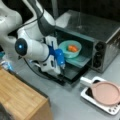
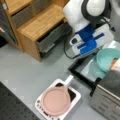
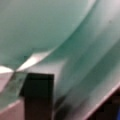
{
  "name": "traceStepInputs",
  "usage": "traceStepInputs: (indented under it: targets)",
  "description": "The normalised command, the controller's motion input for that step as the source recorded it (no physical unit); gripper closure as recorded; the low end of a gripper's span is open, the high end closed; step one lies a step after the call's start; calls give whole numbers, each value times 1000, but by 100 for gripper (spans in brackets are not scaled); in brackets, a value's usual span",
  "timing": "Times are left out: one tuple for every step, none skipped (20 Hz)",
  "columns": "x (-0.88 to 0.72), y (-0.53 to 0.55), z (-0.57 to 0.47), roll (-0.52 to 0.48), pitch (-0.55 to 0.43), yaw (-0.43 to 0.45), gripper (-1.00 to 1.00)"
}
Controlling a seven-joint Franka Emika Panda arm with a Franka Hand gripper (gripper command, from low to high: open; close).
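A teal bowl (image 1: 65, 50) with an orange item (image 1: 72, 48) in it stands inside the open toaster oven (image 1: 100, 30). My gripper (image 1: 62, 65), white with blue parts, hangs at the bowl's left side, over the lowered oven door (image 1: 73, 72). In a front view the gripper (image 2: 96, 51) is right beside the bowl (image 2: 107, 60), at its upper-left rim. The wrist view is filled by the bowl's teal wall (image 3: 50, 27), with one dark finger (image 3: 38, 97) close against it at the bottom. The other finger is out of sight.
A pink round pan (image 1: 106, 93) with a white handle rests on a white square base (image 1: 110, 109) in front of the oven, also seen from above (image 2: 55, 100). A wooden cabinet (image 1: 22, 97) stands at the left; its shelves and drawers (image 2: 37, 22) show behind the arm.
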Motion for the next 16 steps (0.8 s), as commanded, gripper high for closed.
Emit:
traceStepInputs:
  targets:
    - [290,-86,140,-140,32,79,100]
    - [290,-75,133,-135,25,77,-100]
    - [290,-70,126,-140,21,80,-100]
    - [289,-66,122,-140,20,81,-100]
    - [288,-64,117,-144,18,80,-100]
    - [285,-64,114,-145,15,80,-100]
    - [281,-63,111,-143,16,81,-100]
    - [267,-59,105,-134,21,85,-100]
    - [248,-54,97,-127,27,91,-100]
    - [226,-46,88,-125,35,95,-100]
    - [210,-42,77,-121,40,96,-100]
    - [195,-38,66,-116,46,97,-100]
    - [184,-37,56,-114,50,97,-100]
    - [177,-36,49,-111,53,98,-100]
    - [171,-38,47,-112,51,96,-100]
    - [168,-41,51,-115,52,95,-100]
